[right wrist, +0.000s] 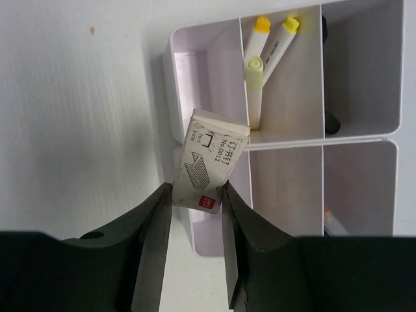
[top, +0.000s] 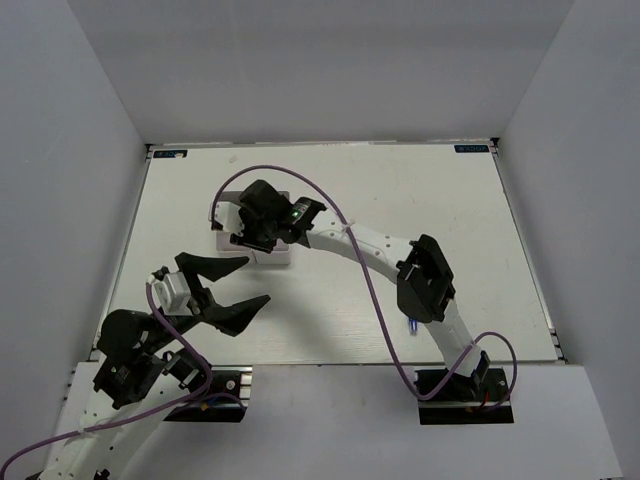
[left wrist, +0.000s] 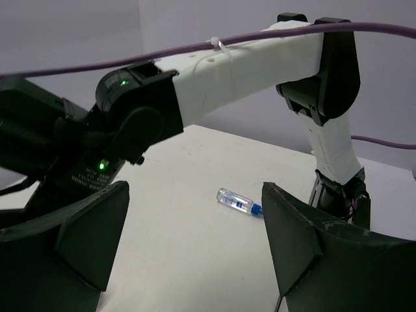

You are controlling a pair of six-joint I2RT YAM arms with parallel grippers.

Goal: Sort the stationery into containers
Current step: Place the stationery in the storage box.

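My right gripper (right wrist: 197,201) is shut on a small whitish staple box (right wrist: 208,166) and holds it tilted over the left compartments of the white six-part organizer box (right wrist: 364,138). One compartment holds two yellow-capped pens (right wrist: 260,39) and a green-capped marker (right wrist: 253,71). From above, the right gripper (top: 245,230) covers most of the organizer (top: 275,258). My left gripper (top: 235,285) is open and empty above the table, near its left front. In the left wrist view a clear blue-tipped tube (left wrist: 237,201) lies on the table beyond the open left gripper (left wrist: 195,240).
The right arm (left wrist: 247,65) reaches across the table above the tube, which shows by the arm's base (top: 413,326). Dark items (right wrist: 331,123) lie in the organizer's far compartment. White walls enclose the table on three sides.
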